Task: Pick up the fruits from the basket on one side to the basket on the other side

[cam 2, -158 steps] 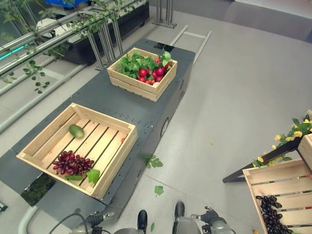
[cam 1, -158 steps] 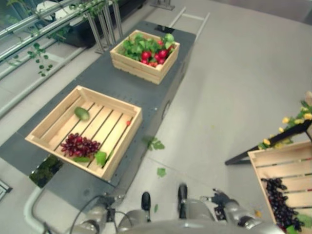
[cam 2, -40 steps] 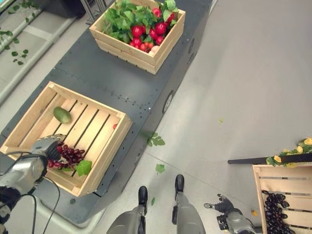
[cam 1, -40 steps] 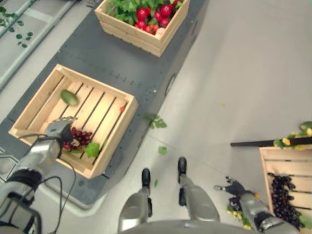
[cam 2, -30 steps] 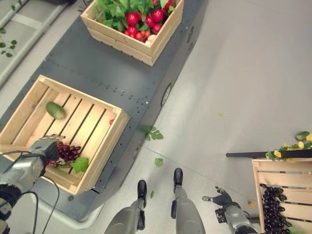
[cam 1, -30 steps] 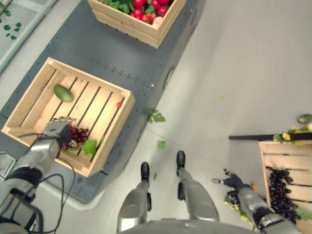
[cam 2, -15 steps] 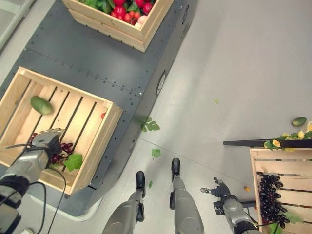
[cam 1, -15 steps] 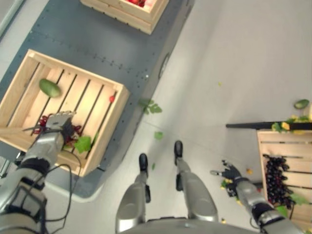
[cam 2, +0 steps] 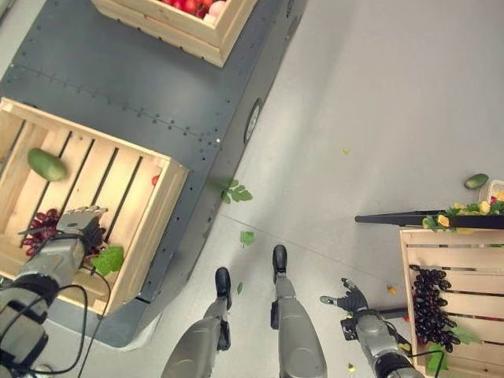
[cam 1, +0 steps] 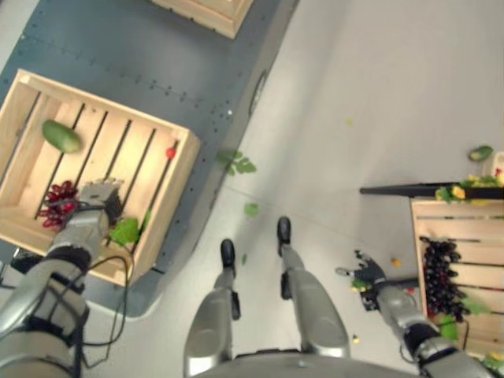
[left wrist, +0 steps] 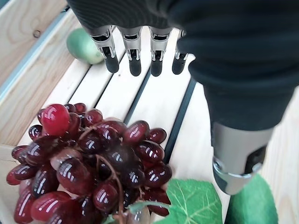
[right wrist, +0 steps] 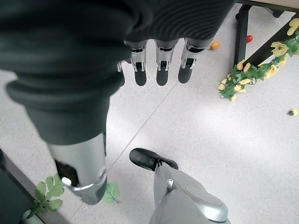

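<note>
A wooden crate (cam 1: pixel 169 206) on my left holds a bunch of red grapes (cam 1: pixel 57 202), a green fruit (cam 1: pixel 61 135), a small red fruit (cam 1: pixel 170 152) and a green leaf (cam 1: pixel 124 231). My left hand (cam 1: pixel 93 211) hovers inside this crate beside the grapes (left wrist: pixel 93 168), its fingers (left wrist: pixel 134 51) straight and holding nothing. The green fruit (left wrist: pixel 84 45) lies past the fingertips. On my right, another crate (cam 1: pixel 420 236) holds dark grapes (cam 1: pixel 441 272). Near it, my right hand (cam 1: pixel 368 276) hangs low over the floor with its fingers (right wrist: pixel 161 65) straight and empty.
The left crate stands on a dark grey platform (cam 1: pixel 157 47), with a further crate of red fruit and greens (cam 2: pixel 197 31) beyond it. A black stand with yellow flowers (cam 1: pixel 457 189) sits by the right crate. Leaves (cam 1: pixel 236 164) and a green fruit (cam 1: pixel 480 153) lie on the floor.
My left arm has come up from below and reached into the left crate beside the red grapes. The whole view has tilted downward since. My right hand stays low.
</note>
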